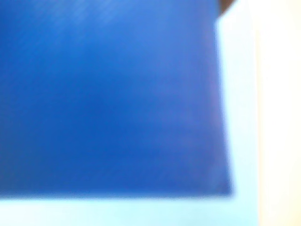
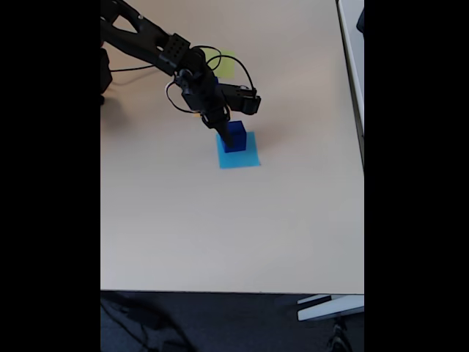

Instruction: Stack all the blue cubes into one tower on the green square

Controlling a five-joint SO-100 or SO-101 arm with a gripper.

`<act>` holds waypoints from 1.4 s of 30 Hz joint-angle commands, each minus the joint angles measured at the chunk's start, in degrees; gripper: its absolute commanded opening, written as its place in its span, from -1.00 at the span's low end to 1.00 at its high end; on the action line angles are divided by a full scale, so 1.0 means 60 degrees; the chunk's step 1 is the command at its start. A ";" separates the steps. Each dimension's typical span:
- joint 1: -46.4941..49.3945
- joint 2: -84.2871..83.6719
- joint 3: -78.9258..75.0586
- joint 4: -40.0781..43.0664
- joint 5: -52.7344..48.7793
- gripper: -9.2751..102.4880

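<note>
In the wrist view I get a blurred dark blue face, the blue cube (image 1: 108,94), so close to the lens that focus is gone. Along the near edge and down the right side a pale band shows, which I take to be the light blue square (image 1: 141,212) under it, and beyond that on the right the cream counter (image 1: 282,117). That closeness tells me the camera is right down at the cube, which fits a pick in progress.

In the fixed view the arm (image 2: 157,44) reaches in from the far left and angles down to the end effector (image 2: 222,134), which meets the cube (image 2: 235,136) at its left side. I cannot tell from here whether the fingers are spread, pressed together or pinching it; they are too small and dark. The cube sits on the far part of the light blue square (image 2: 239,157), near the middle of the counter (image 2: 220,235). The green square (image 2: 227,64) lies farther back, partly hidden behind the arm and its cables, with nothing I can see on it. My judgement is that this cube must go there first as the tower's base, so the stack has not yet begun.
</note>
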 commanded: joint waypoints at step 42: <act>-0.4570 0.9229 0.4409 0.1963 0.5669 -0.84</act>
